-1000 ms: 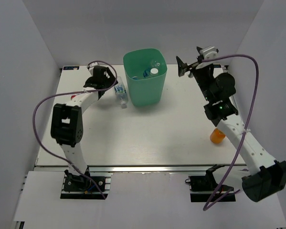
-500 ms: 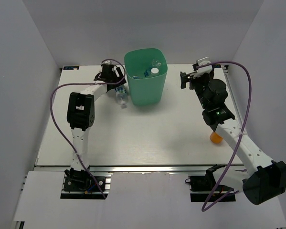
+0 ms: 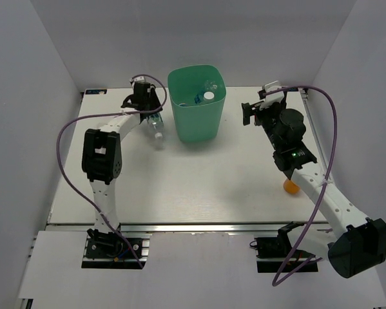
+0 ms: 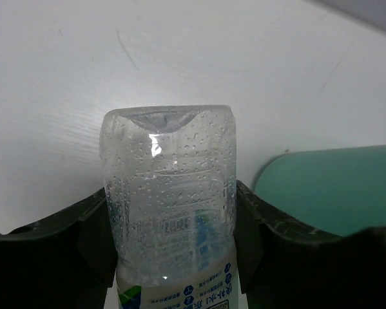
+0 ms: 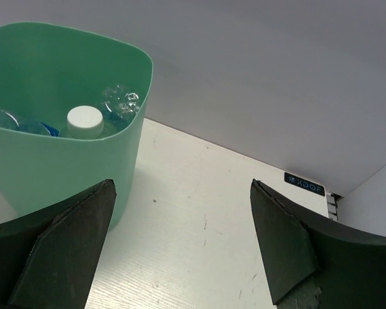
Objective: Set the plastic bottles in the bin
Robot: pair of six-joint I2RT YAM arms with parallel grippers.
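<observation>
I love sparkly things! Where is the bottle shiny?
Left wrist view: a white glint sits high on the bottle, a bit left of the middle, with tiny droplets around it. Top view: it looks too small to show any shine.

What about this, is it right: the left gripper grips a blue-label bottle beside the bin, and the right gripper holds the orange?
No. The right wrist view shows the right gripper open and empty; the orange lies on the table, ungripped. The left gripper does grip a blue-label bottle beside the bin.
</observation>
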